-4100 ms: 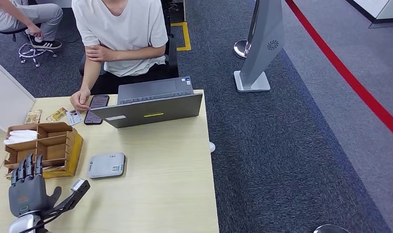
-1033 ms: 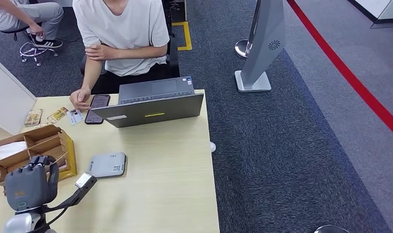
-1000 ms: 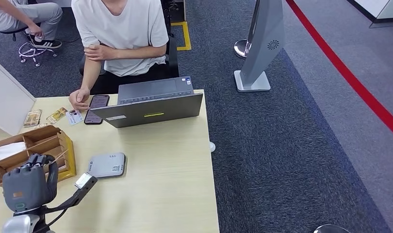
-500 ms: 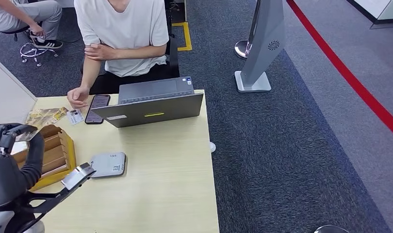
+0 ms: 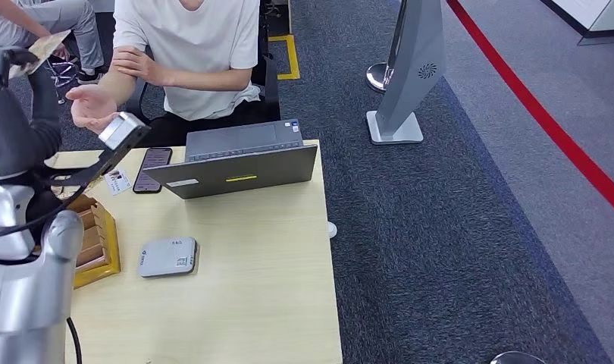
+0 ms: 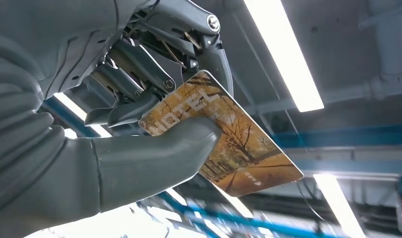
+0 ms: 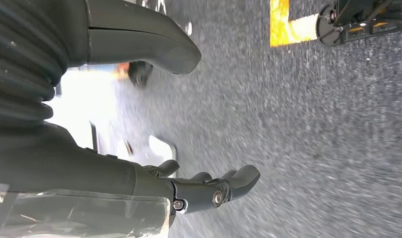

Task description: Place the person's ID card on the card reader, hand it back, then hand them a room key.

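My left hand is raised high at the table's far left and holds a room key card up near the seated person. In the left wrist view the thumb and fingers pinch this card, which is printed with autumn trees and the word HOTEL. The person's open palm is held out just beside my hand. The ID card lies on the table next to a phone. The grey card reader lies bare on the table. My right hand hangs over the carpet, fingers apart and holding nothing.
A wooden compartment box stands at the table's left edge, partly behind my arm. An open grey laptop is at the far side of the table. A second person sits at far left. A grey stand rises on the carpet to the right.
My left arm has lifted from the wooden box up toward the person, carrying the key card. The person's hand has left the table and turned palm up.
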Robot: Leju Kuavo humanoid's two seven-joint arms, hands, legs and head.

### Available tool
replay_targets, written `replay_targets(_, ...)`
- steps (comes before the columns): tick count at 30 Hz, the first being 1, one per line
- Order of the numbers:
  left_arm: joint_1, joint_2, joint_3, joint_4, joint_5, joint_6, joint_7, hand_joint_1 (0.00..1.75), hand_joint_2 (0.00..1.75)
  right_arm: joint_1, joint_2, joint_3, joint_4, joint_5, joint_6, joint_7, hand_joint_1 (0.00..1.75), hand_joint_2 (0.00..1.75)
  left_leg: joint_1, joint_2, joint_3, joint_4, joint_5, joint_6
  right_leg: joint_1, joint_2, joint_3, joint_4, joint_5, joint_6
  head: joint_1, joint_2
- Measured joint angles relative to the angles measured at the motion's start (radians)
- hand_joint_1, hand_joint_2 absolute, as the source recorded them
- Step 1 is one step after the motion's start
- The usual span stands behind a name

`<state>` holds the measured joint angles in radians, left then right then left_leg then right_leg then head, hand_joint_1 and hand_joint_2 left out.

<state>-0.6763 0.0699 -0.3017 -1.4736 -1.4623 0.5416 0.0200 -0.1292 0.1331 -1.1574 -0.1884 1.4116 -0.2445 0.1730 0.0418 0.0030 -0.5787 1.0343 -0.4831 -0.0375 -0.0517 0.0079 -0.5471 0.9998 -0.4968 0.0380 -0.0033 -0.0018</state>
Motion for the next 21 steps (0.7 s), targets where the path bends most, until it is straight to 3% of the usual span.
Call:
replay_targets(5, -0.26, -0.032, -0.015, 0.482, -0.071, 0.122, 0.061, 1.75, 1.75, -0.035, 0.011, 0.042, 0.0, 0.049, 0.01, 0.022, 0.0, 1.75, 0.0, 0.003, 0.0, 0.0, 0.003, 0.0, 0.0, 0.003, -0.001, 0.001, 0.004, -0.001, -0.001, 0.0)
replay_targets(9, -0.343, -0.048, -0.048, 0.724, -0.072, 0.141, 0.107, 1.75, 1.75, -0.044, 0.02, 0.06, 0.0, 0.052, 0.011, 0.035, 0.0, 1.75, 0.0, 0.003, 0.0, 0.0, 0.003, 0.0, 0.0, 0.004, -0.001, 0.001, 0.004, -0.001, -0.001, 0.0)
replay_targets(14, -0.386, -0.059, -0.072, 0.874, -0.072, 0.143, 0.123, 1.75, 1.75, -0.045, 0.025, 0.067, 0.001, 0.062, 0.011, 0.043, 0.0, 1.75, 0.0, 0.003, -0.001, 0.0, 0.003, 0.0, 0.0, 0.004, -0.001, 0.001, 0.004, -0.001, -0.001, 0.0)
replay_targets(21, -0.393, -0.062, -0.08, 0.965, -0.072, 0.143, 0.126, 1.75, 1.75, -0.045, 0.026, 0.071, 0.002, 0.062, 0.011, 0.043, 0.0, 1.75, 0.0, 0.002, -0.005, 0.0, 0.003, 0.0, 0.0, 0.003, -0.004, 0.001, 0.004, -0.001, -0.001, 0.0)
